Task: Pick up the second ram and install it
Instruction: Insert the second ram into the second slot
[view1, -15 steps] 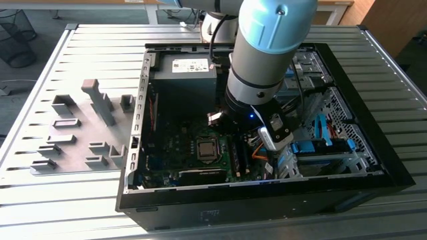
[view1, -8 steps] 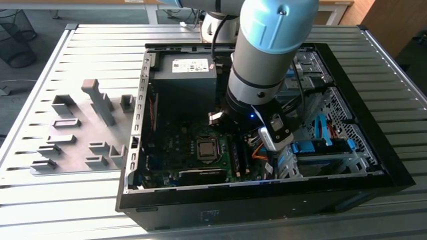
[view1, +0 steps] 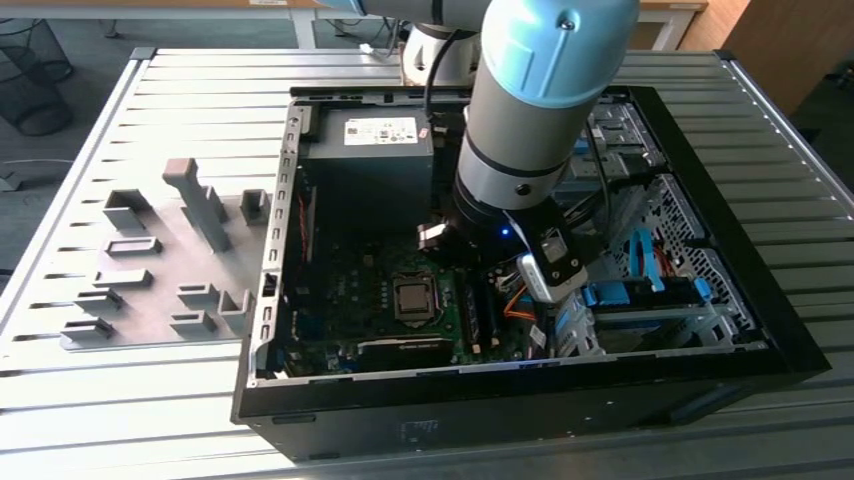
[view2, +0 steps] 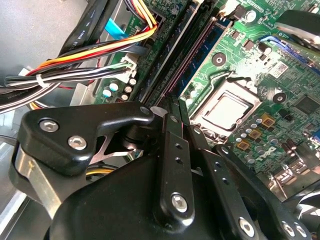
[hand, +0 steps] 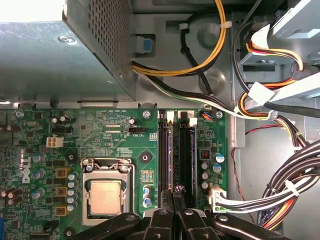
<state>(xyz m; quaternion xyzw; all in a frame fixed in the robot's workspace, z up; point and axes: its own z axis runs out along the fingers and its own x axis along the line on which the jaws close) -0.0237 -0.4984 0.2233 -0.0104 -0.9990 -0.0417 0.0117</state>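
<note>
At the end of the memory slots (hand: 165, 150) nearer the wrist, the gripper (hand: 175, 192) has its jaws drawn narrow, the fingers (view2: 172, 150) nearly meeting at the tips. I cannot tell whether they pinch a thin edge or simply bear down on it.

From the tips a long stick runs lengthwise in the slot nearer the CPU socket (hand: 106, 195). I take it for the second ram (view2: 169, 55), though the pictures do not settle which stick is which. It stands on edge and in line with its slot, and looks thin, stiff and easy to cock out of line. Next to it lies a slot edged with a fine pinkish row of contacts.

In the exterior view the slots lie at 3 o'clock from the socket, under the arm's wrist, inside the open computer case (view1: 534, 410). At 9 o'clock from the case, the grey fixture (view1: 160, 260) on the table (view1: 134, 400) carries no green stick.

By my judgement the pick-up is done and the work is at the seating stage. Whether the stick is pushed fully home and latched is not visible. A cable bundle (hand: 280, 190) hangs near the slots on the side away from the socket, apart from the fingers.
</note>
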